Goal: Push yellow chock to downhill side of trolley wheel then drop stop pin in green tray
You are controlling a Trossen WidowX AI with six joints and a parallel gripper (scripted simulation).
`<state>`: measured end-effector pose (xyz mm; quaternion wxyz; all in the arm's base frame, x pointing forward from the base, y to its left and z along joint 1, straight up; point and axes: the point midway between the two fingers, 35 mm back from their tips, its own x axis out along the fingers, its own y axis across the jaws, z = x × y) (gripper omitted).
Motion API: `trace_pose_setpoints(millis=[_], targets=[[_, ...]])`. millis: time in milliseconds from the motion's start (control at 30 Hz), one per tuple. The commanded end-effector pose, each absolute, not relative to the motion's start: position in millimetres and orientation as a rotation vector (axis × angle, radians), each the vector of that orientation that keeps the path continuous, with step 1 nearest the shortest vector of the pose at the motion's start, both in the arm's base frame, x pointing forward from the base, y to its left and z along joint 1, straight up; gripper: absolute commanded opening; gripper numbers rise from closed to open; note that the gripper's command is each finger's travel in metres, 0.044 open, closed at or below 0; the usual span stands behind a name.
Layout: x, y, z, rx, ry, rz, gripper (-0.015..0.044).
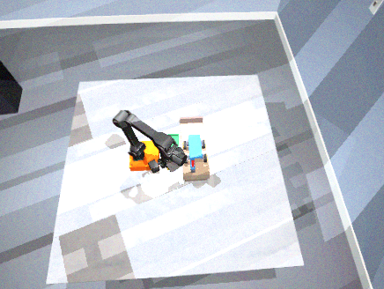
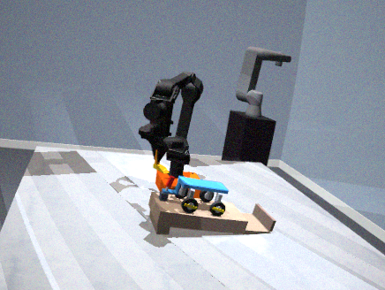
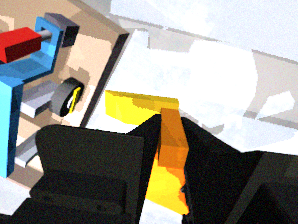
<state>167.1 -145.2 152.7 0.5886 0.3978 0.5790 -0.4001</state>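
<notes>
My gripper (image 2: 156,161) (image 3: 169,121) is shut on the orange handle of the yellow chock (image 2: 162,169) (image 3: 137,106). It holds the chock in the air beside the uphill end of the ramp (image 1: 195,174) (image 2: 199,222) (image 3: 100,37), on the robot base's side. The chock's black rubber base cannot be made out. The blue trolley (image 1: 195,146) (image 2: 203,185) (image 3: 7,130) stands on the ramp on its wheels. The red-headed stop pin (image 1: 193,163) (image 3: 21,44) sits in the blue bracket at the uphill end. The green tray (image 1: 174,139) lies between the robot base and the ramp, partly behind the arm.
The orange robot base (image 1: 137,164) (image 2: 164,180) stands beside the ramp. A low end board (image 1: 191,120) (image 2: 265,217) closes the ramp's downhill end. A black pedestal (image 1: 9,92) (image 2: 249,138) stands off the table and carries a grey arm (image 2: 252,80).
</notes>
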Motion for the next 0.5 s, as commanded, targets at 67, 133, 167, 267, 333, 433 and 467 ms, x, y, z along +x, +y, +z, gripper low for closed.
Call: trace_pose_setpoints(millis=[67, 133, 167, 267, 333, 433, 467], targets=[[168.1, -145.4, 154.2, 0.788, 1.402, -0.793, 0.0000], [168.1, -145.4, 154.2, 0.735, 1.421, -0.742, 0.0000], [168.1, -145.4, 154.2, 0.709, 1.430, -0.716, 0.0000], [168.1, -145.4, 154.2, 0.631, 1.456, -0.639, 0.0000], [168.1, -145.4, 154.2, 0.577, 1.471, -0.586, 0.0000], [168.1, -145.4, 154.2, 0.496, 1.491, -0.507, 0.0000], [168.1, -145.4, 154.2, 0.469, 1.498, -0.481, 0.0000]])
